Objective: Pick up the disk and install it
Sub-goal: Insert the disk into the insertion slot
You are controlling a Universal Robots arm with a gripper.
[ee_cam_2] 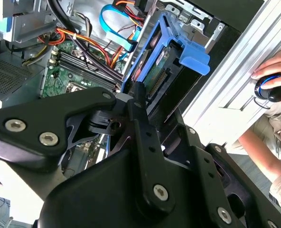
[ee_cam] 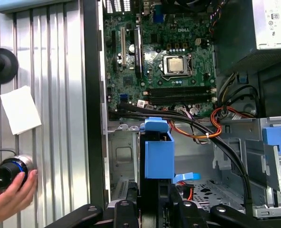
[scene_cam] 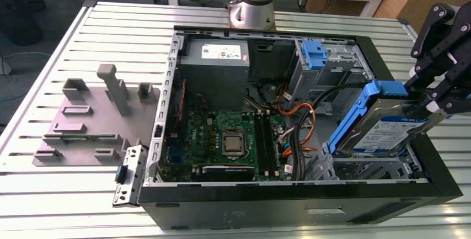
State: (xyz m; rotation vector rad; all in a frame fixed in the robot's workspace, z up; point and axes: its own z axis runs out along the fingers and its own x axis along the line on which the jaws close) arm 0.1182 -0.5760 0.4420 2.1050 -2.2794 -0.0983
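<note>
Nearest, the black linkage hand [scene_cam: 434, 109], closed narrow on the disk [scene_cam: 379, 126] — a flat silver hard drive with a white-and-blue label, framed by a blue plastic carrier. Gripped, it seems, across the drive's flat faces, with the contact line mostly hidden. Held clear and tilted, lower end toward the grey metal drive bay [scene_cam: 368, 170] at the exterior view's right of the open black computer case [scene_cam: 294, 211] — not yet seated. Probably dense, rigid, slick-faced and shock-sensitive; best taken by the carrier rails, never by label or connector. Beyond, orange cables [scene_cam: 301, 109], green motherboard [scene_cam: 220, 134], grey power supply box [scene_cam: 220, 51], ribbed aluminium table [scene_cam: 44, 195].
</note>
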